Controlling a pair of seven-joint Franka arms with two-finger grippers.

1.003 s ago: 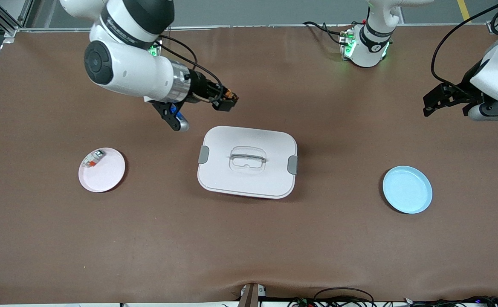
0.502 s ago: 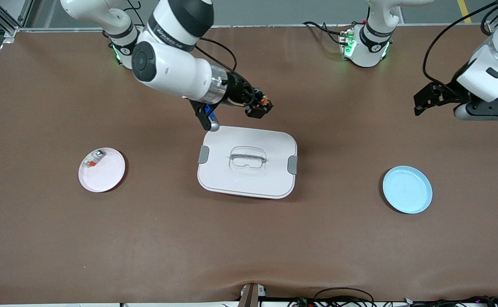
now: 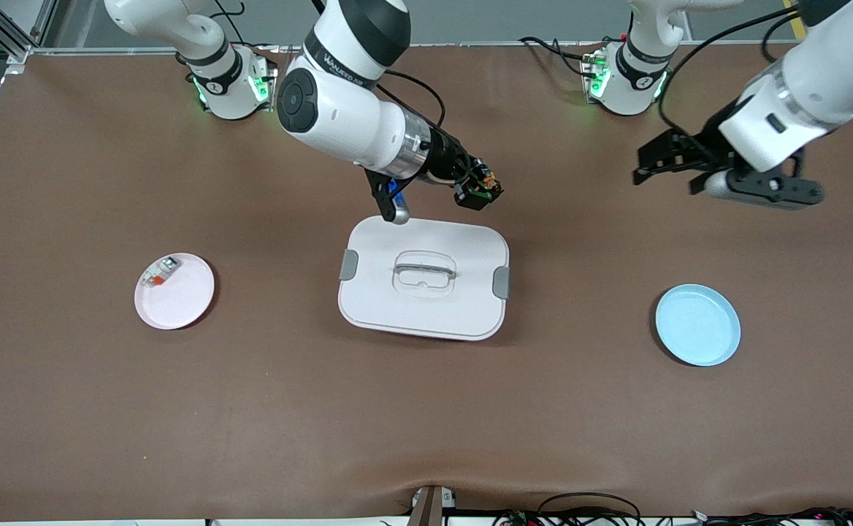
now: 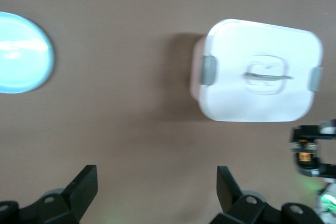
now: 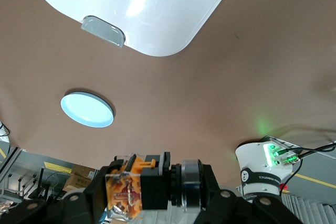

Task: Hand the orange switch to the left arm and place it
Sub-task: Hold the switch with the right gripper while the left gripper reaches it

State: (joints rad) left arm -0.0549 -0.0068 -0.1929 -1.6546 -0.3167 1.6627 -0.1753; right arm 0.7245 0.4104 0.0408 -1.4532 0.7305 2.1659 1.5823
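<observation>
Two white robot arms reach over a brown table. The right tool is clamped shut on the orange switch, a small dark part with orange markings, held in the air over the bare table just beside the edge of the box that lies farther from the front camera. In the right wrist view the orange switch sits pinched between the two black fingers.

The box is a large white lidded container with grey side latches and a recessed handle, resting at the middle of the table.

The left tool hangs in the air over bare table toward the left arm's end, its fingers spread wide apart and holding nothing.

A light blue plate lies toward the left arm's end, well apart from the box. A pink plate lies toward the right arm's end and carries a small white-grey part with a red-orange patch near its rim.
</observation>
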